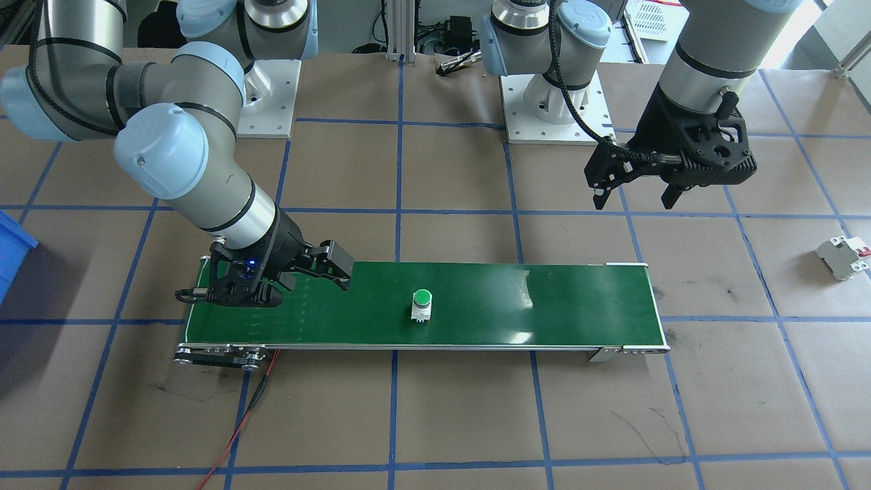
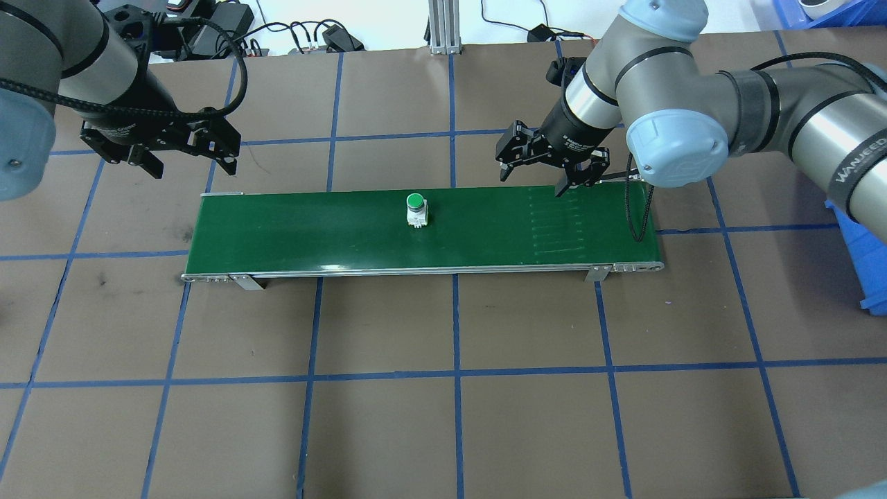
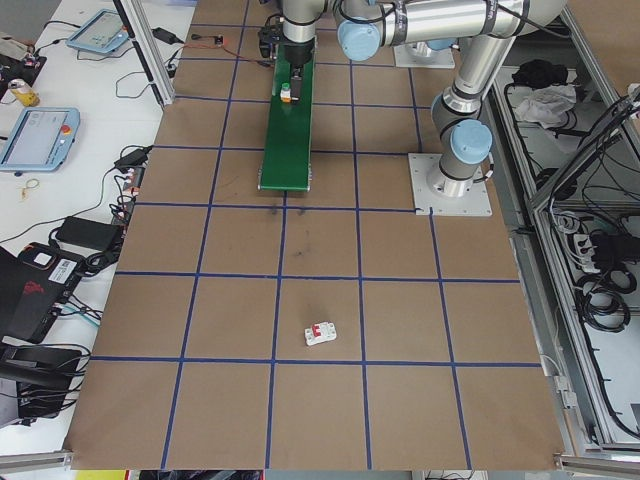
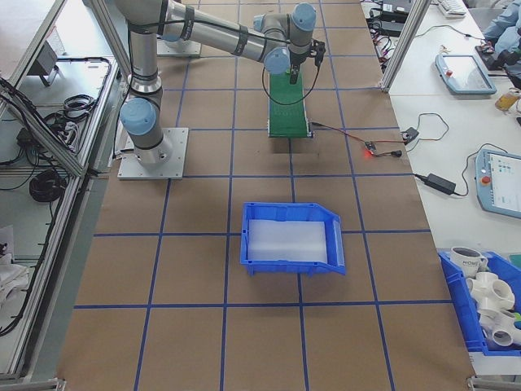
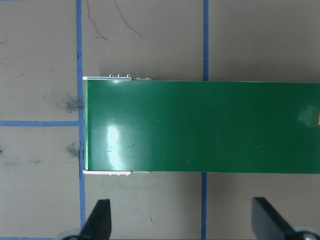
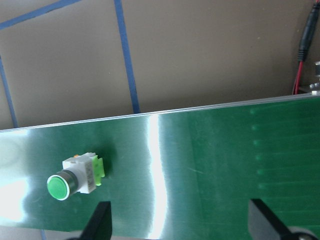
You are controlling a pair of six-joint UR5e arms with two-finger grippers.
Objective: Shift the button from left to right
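You have the button (image 2: 415,210) standing upright near the middle of the green conveyor belt (image 2: 312,232), a little closer to the belt's far long edge than to the near one as the overhead view shows it. Its round green cap faces up on a blocky white-grey body, and the right wrist view shows a dark collar under the cap and a small lime-green part on the side of the body. Nothing touches it.

The belt is a long, glossy rectangle with thin metal side rails and small brackets at its ends; window light glares off it in patches, and faint lengthwise ridges mark the surface toward its right end. It lies on a matt brown table (image 2: 443,416) taped into squares with blue lines.

Your right gripper (image 2: 539,174) hangs over the far edge of the belt near its right end, fingers spread wide and holding nothing (the button sits well apart from it, toward the belt's middle). Your left gripper (image 2: 186,158) hovers just beyond the belt's far left corner, over bare table, likewise spread and empty; its wrist camera looks straight down on the belt's left end between two dark fingertips (image 5: 100,217).

A light-grey block with red marks (image 1: 842,256) lies on the table well beyond the belt's left end. A thin red wire (image 1: 238,422) trails away from the belt's right end.
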